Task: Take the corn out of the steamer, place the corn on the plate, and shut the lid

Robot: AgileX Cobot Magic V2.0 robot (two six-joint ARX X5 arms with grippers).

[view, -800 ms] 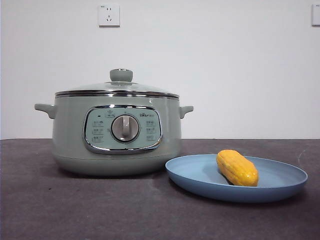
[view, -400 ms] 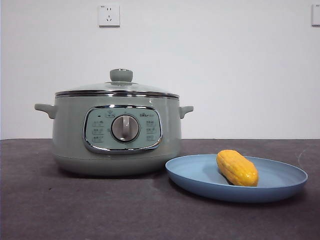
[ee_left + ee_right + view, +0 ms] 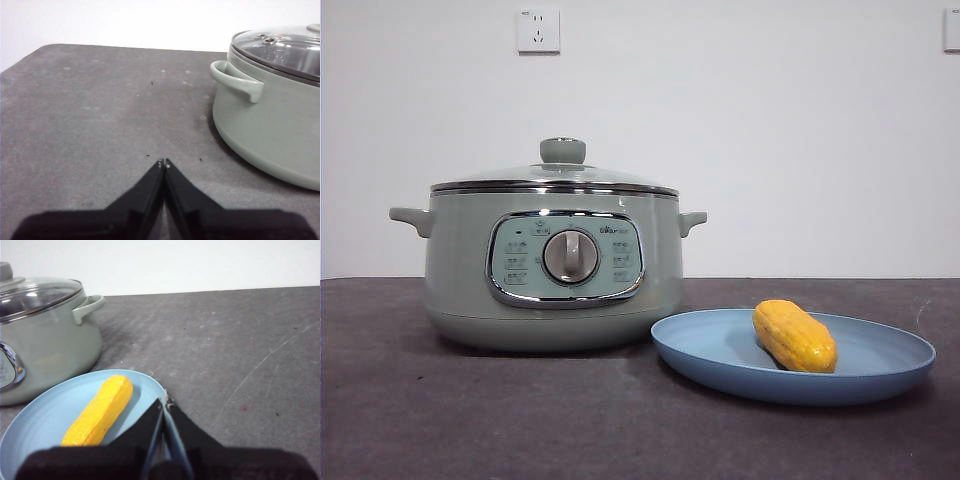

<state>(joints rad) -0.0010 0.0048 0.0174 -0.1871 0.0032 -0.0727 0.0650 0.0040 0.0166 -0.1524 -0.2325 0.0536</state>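
Observation:
The corn [image 3: 794,336] lies on the light-blue plate [image 3: 720,352] to the right of the steamer [image 3: 555,265]. The glass lid [image 3: 555,176] with its green knob sits closed on the steamer. Neither arm shows in the front view. My left gripper [image 3: 163,163] is shut and empty above the bare table, beside the steamer [image 3: 270,115] and its lid [image 3: 280,47]. My right gripper [image 3: 163,403] is shut and empty above the rim of the plate [image 3: 40,420], next to the corn [image 3: 100,412]; the steamer [image 3: 45,345] and lid [image 3: 35,295] stand beyond.
The dark grey table [image 3: 520,420] runs to a white wall with a socket [image 3: 538,30]. Bare tabletop lies on the left arm's side of the steamer [image 3: 90,115] and beyond the plate on the right arm's side [image 3: 240,350].

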